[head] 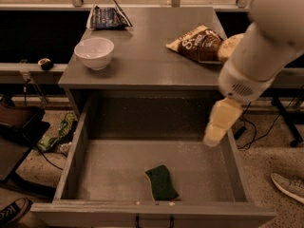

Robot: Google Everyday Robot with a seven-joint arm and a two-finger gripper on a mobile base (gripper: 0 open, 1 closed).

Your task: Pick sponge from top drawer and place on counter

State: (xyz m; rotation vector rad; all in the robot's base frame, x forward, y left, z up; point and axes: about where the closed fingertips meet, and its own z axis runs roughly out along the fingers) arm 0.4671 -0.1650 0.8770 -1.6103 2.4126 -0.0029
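The sponge (161, 182), dark green face up with a yellow edge, lies on the speckled bottom of the open top drawer (114, 170), near its front wall and slightly right of centre. My gripper (219, 125) hangs from the white arm at the right, over the drawer's right rear part, above and to the right of the sponge and apart from it. It holds nothing that I can see. The grey counter (147, 56) is above the drawer.
On the counter stand a white bowl (94, 52) at the left, a blue packet (108, 18) at the back and a brown-and-yellow snack bag (199, 42) at the right. Cables, a green object (59, 132) and shoes (287, 184) lie on the floor.
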